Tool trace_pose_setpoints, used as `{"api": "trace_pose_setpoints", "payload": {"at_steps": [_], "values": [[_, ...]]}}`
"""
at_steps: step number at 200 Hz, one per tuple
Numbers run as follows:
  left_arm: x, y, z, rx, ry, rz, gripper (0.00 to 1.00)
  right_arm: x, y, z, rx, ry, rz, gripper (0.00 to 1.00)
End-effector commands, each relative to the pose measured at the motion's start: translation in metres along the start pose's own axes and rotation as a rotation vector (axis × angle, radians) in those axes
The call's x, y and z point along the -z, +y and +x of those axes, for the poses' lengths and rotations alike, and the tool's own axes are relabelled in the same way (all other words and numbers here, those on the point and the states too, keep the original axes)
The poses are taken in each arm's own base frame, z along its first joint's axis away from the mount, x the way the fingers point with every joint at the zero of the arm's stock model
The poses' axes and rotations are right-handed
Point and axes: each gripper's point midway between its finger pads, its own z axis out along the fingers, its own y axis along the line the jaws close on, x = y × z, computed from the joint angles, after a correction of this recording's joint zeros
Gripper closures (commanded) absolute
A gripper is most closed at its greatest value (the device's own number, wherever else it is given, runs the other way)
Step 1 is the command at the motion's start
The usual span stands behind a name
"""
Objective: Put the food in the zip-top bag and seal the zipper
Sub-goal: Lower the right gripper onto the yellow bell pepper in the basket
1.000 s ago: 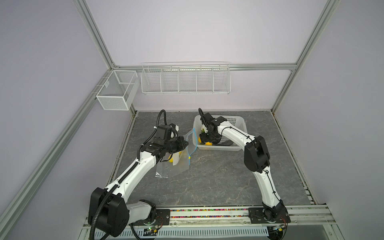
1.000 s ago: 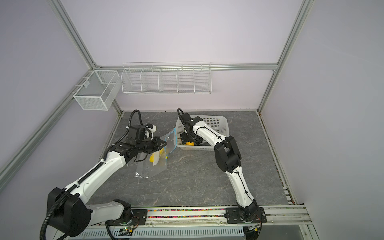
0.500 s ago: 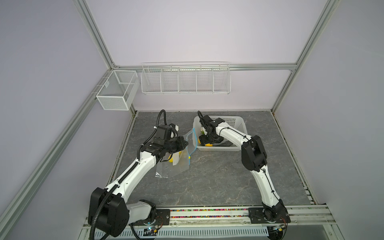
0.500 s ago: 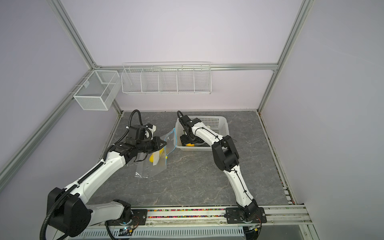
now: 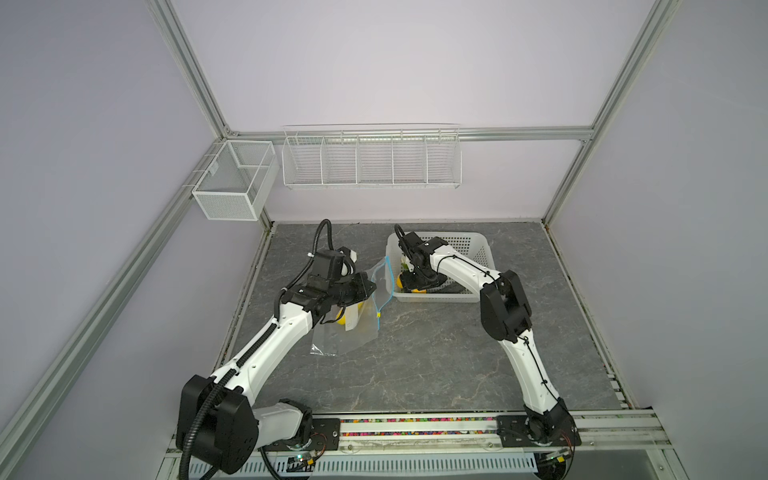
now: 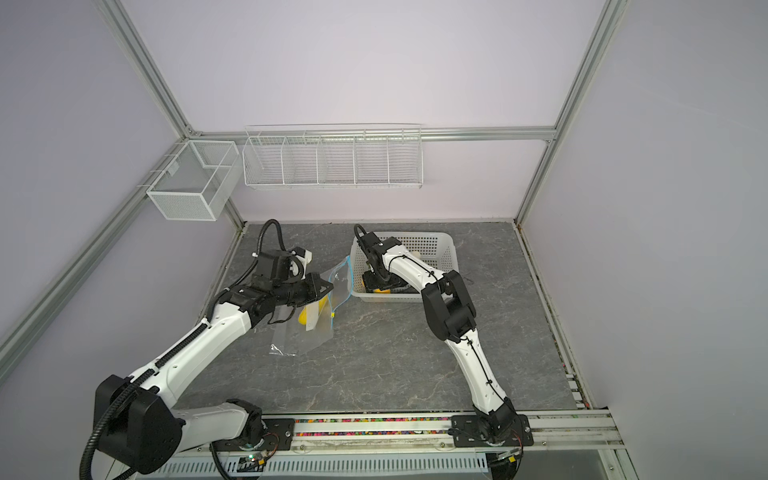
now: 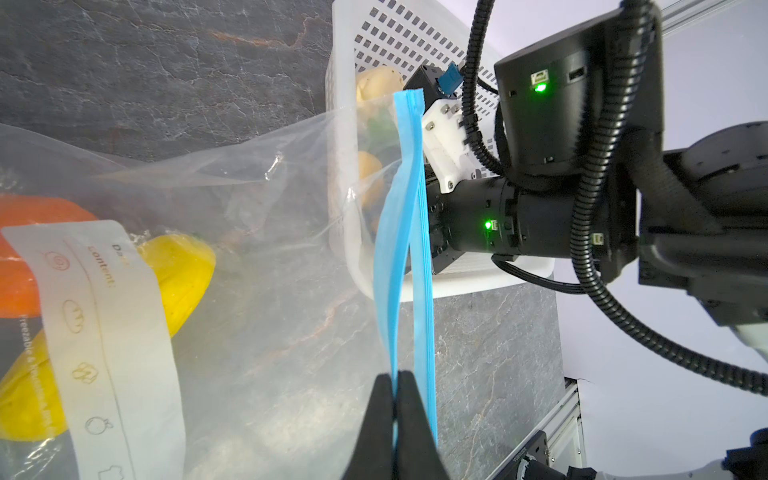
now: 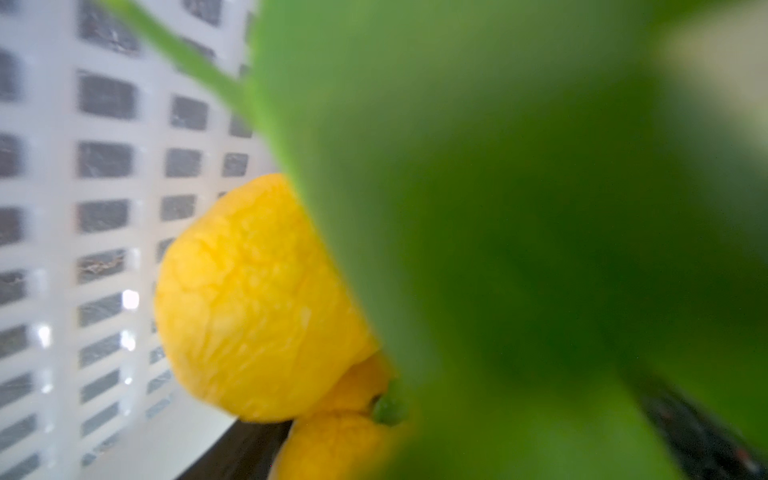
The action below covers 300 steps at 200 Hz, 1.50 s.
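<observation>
Slumping on the grey marbled tabletop (image 5: 415, 365), centre left in both top views, the clear, crinkled zip-top bag (image 5: 353, 332) holds one long yellow piece (image 7: 178, 278) and one orange piece (image 7: 29, 249) behind its white label patch (image 7: 112, 332). Its light-blue zipper (image 7: 405, 208) stands parted. The left hand (image 7: 394, 399) is clenched on one lip, and a small yellow slider tab (image 5: 379, 327) sits at the strip's lower end.

Just right of the bag's mouth is a white perforated basket (image 5: 465, 241), with the right hand (image 5: 415, 282) reaching down into its left end. I cannot tell whether that hand is released or grasping. The right wrist view shows one dimpled yellow lemon (image 8: 249, 299), a second yellow fruit with a green stem (image 8: 332, 449), and a blurred green shape (image 8: 519, 249), perhaps a pepper.
</observation>
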Motion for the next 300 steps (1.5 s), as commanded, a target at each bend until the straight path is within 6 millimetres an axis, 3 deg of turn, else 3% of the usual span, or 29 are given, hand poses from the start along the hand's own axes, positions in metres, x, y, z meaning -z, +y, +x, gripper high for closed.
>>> {"api": "trace_pose_setpoints", "payload": {"at_steps": [1, 170, 300], "values": [[0.002, 0.001, 0.002, -0.014, -0.004, -0.005, 1.00, 0.010, -0.001, -0.002, -0.008, -0.001, -0.010, 0.29], [0.001, 0.001, 0.003, 0.005, -0.009, 0.010, 1.00, 0.038, -0.009, -0.004, -0.017, -0.047, 0.008, 0.34], [0.001, -0.002, 0.003, 0.006, -0.007, 0.021, 1.00, 0.059, -0.016, -0.018, -0.033, -0.108, 0.012, 0.36]]}}
